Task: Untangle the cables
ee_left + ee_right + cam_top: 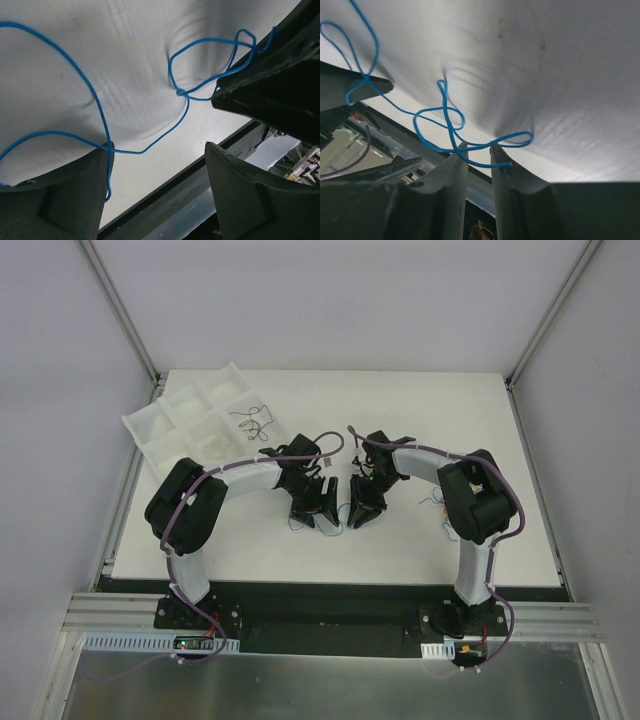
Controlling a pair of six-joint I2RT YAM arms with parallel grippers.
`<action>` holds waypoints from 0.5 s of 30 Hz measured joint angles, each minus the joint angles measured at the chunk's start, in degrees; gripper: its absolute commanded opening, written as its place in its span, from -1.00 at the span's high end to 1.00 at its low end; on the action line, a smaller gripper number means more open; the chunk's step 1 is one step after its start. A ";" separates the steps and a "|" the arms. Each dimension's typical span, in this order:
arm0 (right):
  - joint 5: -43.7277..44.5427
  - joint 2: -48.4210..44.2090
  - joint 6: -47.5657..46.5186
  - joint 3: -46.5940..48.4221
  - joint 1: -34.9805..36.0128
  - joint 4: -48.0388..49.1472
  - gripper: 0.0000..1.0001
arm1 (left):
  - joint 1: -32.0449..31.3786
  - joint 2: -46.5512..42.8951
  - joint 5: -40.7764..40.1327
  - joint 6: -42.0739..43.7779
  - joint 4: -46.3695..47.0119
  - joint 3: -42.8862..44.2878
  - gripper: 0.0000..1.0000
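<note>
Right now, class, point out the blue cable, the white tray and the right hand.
blue cable [180, 92], left wrist view, where its loop crosses itself.
white tray [145, 435], top external view, bare left corner.
right hand [476, 152], right wrist view, midway between its fingertips.

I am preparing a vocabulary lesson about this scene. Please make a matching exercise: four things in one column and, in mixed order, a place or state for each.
Things
1. left gripper
2. right gripper
3. blue cable
4. tray

Places and states
A. at the far left corner of the table
B. jaws wide apart
C. runs from one gripper to the other
D. jaws only a narrow gap apart

Pairs: 1-B, 2-D, 3-C, 4-A
</note>
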 measured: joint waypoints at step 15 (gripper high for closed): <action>-5.92 3.19 2.91 -0.31 0.85 3.76 0.61 | 0.00 5.11 2.21 -5.16 5.86 2.78 0.22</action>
